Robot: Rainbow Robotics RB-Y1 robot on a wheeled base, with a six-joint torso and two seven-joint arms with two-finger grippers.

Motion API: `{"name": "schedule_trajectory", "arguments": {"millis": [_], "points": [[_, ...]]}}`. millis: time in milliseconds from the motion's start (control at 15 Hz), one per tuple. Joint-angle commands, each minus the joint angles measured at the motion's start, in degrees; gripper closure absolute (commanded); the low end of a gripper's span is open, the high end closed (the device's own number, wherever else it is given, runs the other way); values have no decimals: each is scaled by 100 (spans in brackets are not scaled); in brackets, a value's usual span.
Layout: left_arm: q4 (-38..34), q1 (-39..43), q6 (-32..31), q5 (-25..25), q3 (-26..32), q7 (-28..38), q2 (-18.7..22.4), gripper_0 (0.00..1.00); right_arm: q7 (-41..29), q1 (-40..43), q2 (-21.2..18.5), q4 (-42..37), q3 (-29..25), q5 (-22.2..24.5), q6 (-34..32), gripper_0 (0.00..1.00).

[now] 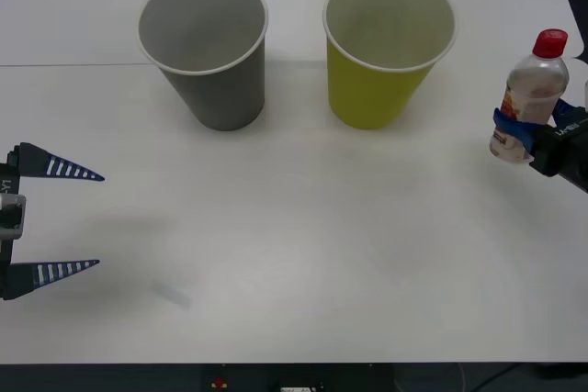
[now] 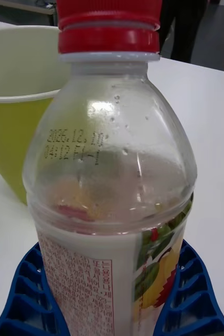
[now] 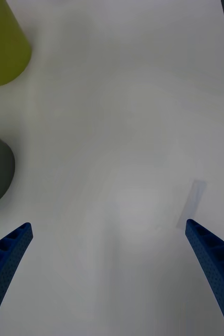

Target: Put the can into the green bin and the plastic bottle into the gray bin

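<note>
Between right gripper (image 1: 525, 140) fingers: plastic bottle (image 1: 531, 91), upright, beside green bin (image 1: 386, 48).

Clear glossy plastic bottle (image 2: 112, 173) with shiny red cap and printed paper-like label; matt, smooth gray bin (image 1: 204, 48) and green bin (image 1: 386, 48); smooth matt white table (image 1: 303, 245); ribbed blue fingers (image 2: 22, 299).

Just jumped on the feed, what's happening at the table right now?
The right hand is shut on the plastic bottle, holding it upright by its labelled lower half at the table's right side, next to the green bin. The gray bin stands upright to the left of the green one; the bottle has not reached it yet. The left hand sits open over the table's left edge, holding nothing.
</note>
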Motion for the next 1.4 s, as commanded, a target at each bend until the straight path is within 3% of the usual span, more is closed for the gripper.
{"name": "schedule_trajectory", "arguments": {"millis": [67,267,333,533,800,1067,1400], "points": [[0,0,0,0,0,0,0,0,112,211,259,-419,-778,123,-1323,100],[0,0,0,0,0,0,0,0,42,149,707,-885,-1648,562,-3046,100],[0,0,0,0,0,0,0,0,-275,53,839,-1052,-1886,615,-3661,100],[0,0,0,0,0,0,0,0,-1338,-211,988,-1606,-2149,922,-4672,100],[0,0,0,0,0,0,0,0,-2929,-712,1076,-2309,-2123,1432,-5489,100],[0,0,0,0,0,0,0,0,-2982,-1529,1190,-2335,-1921,1432,-6114,100],[0,0,0,0,0,0,0,0,-2991,-2874,1181,-2098,-1121,1450,-6351,100]]}}
